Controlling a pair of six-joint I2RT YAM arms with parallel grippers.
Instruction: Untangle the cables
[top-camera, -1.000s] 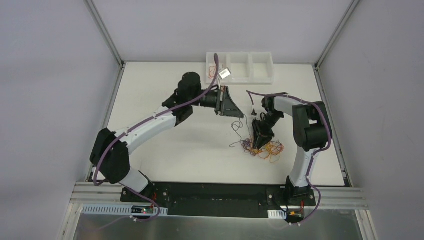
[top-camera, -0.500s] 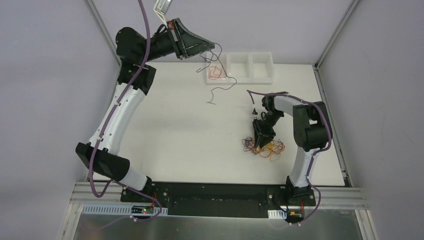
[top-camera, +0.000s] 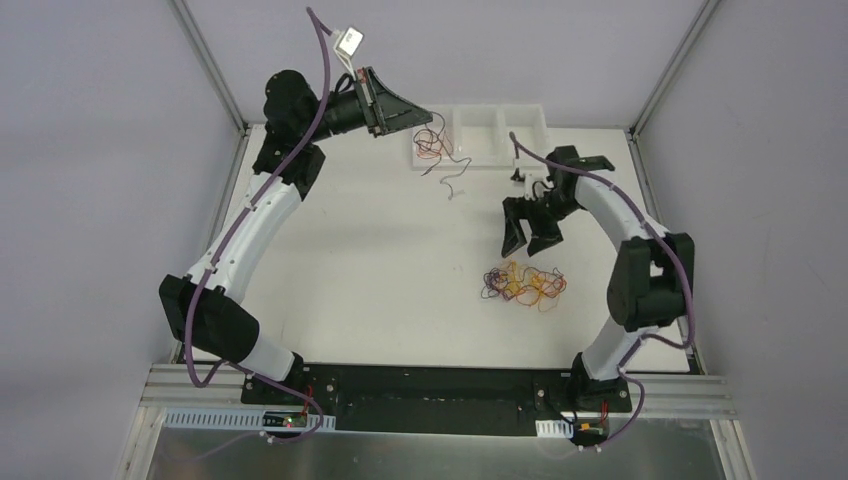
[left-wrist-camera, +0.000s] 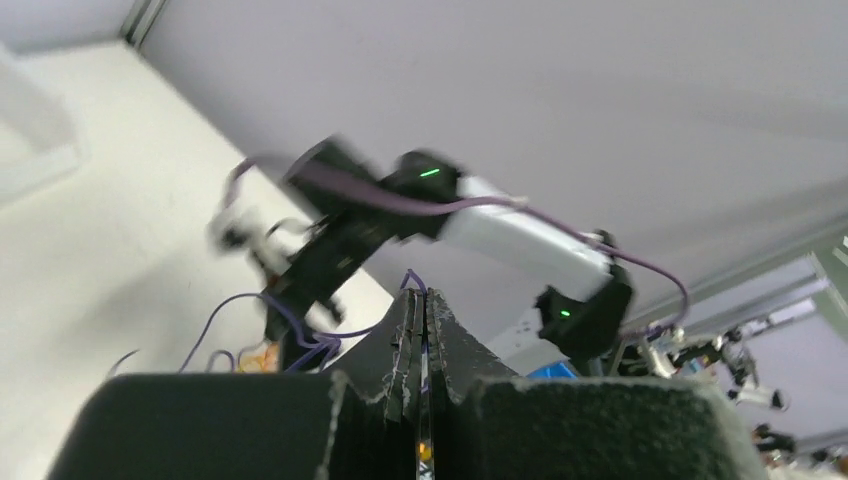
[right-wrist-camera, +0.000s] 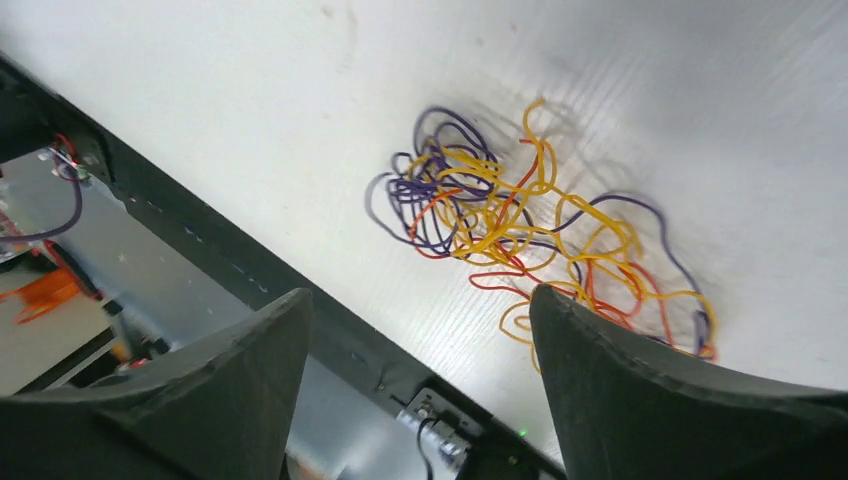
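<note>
At the far edge of the bench (top-camera: 330, 250) I see 1 white tray (top-camera: 500, 158) with 3 compartments. Red and dark cable loops (top-camera: 431, 142) show over its left compartment; I cannot tell whether they lie in it or hang above it. I count 1 tangle (top-camera: 522, 285) of purple, yellow and red cables on the bench, right of centre, its strands too knotted to count. There are 2 claws. The left claw (top-camera: 427, 112) hangs high beside the tray, pinched fully together on a purple cable (left-wrist-camera: 409, 282) that trails down toward the bench. The right claw (top-camera: 530, 238) is spread wide, gripping nothing, just beyond the tangle.
</note>
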